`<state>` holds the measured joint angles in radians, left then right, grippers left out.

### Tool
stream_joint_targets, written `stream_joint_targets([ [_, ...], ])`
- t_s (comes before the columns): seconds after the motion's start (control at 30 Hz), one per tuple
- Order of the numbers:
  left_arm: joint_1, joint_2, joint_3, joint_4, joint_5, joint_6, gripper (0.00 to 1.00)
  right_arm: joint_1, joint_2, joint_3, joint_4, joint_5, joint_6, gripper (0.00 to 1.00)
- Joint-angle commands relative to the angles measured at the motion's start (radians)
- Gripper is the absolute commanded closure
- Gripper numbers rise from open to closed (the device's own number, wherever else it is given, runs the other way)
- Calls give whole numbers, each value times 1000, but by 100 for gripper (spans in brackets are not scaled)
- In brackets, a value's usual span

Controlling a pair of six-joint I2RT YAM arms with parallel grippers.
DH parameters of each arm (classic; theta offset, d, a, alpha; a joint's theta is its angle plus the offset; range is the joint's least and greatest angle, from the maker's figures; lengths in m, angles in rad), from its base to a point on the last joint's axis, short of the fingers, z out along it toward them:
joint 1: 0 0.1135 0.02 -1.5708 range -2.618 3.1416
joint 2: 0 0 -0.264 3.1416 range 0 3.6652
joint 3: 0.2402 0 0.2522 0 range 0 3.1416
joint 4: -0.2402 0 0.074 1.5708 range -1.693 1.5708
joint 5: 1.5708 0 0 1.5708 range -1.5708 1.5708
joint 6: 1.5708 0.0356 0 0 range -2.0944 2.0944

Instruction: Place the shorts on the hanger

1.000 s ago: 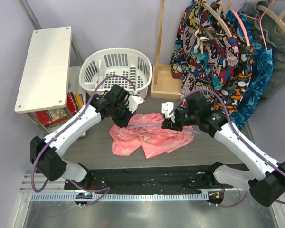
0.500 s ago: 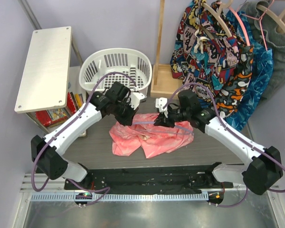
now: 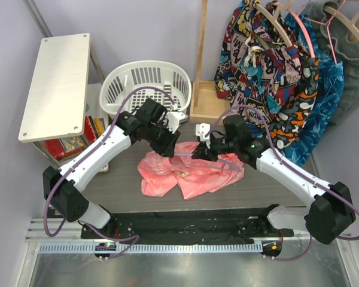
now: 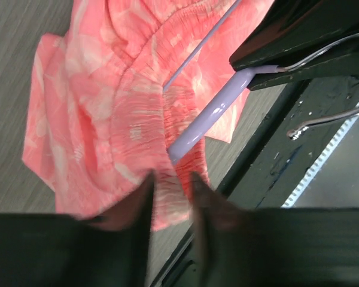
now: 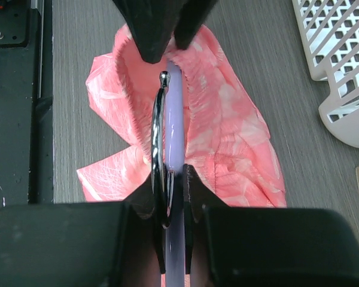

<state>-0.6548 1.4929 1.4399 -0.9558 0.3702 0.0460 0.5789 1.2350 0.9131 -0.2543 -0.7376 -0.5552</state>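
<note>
Where the shorts lie: coral-pink mottled fabric shorts (image 3: 194, 176), crumpled on the dark grey table (image 3: 116, 179) between the two arms.
Hanger: thin pale lavender clothes hanger (image 4: 209, 113) with a wire hook, held over the shorts. It slants down to the gathered waistband, and its lower end meets the cloth right at the left fingertips.
Right gripper (image 5: 170, 173): clamped on the hanger at the root of the hook, with both the lavender bar and the wire between its fingers.
Left gripper (image 4: 170, 182): fingers a narrow way apart at the waistband edge. The near view is blurred, so no pinch on the cloth can be confirmed.
Done: hanger is in hand and presented at the waist opening.
Outstanding: most of the job, on this inspection. The waistband is not seated across the hanger's width, and the bulk of the shorts rests on the table.
Risk: judged moderate. With the waistband loosely attended, the slim bar could slide off the cloth rather than into the opening.
</note>
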Motion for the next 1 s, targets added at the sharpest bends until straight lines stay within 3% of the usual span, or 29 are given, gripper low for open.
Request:
stream_joint_targets([
  [0.0,82,-74,10,66,73,44,52,10,-49,-9,93,-74,-8,99],
  [0.03,108,-103,-8,99,111,70,37,12,-52,-13,93,-75,-8,99],
  [0.07,130,-156,-28,107,128,101,32,10,-54,-14,93,-77,-5,99],
  [0.23,147,-325,-188,45,165,487,19,10,-52,-14,96,-82,-11,99],
  [0.33,141,-433,-292,89,176,583,12,12,-52,-3,96,-92,-15,99],
  [0.47,75,-438,-338,181,93,684,11,10,-43,27,63,-102,-54,99],
  [0.67,1,-341,-383,347,39,689,8,10,-55,70,-11,-115,-123,99],
  [0.77,-23,-284,-378,347,59,696,16,10,-65,78,-26,-111,-141,99],
  [0.87,-31,-238,-366,315,102,667,44,10,-77,86,-34,-115,-144,99],
  [0.9,-29,-231,-365,313,108,634,64,10,-80,87,-37,-117,-144,99],
  [0.97,-31,-212,-349,295,108,600,85,12,-88,92,-45,-108,-135,99],
])
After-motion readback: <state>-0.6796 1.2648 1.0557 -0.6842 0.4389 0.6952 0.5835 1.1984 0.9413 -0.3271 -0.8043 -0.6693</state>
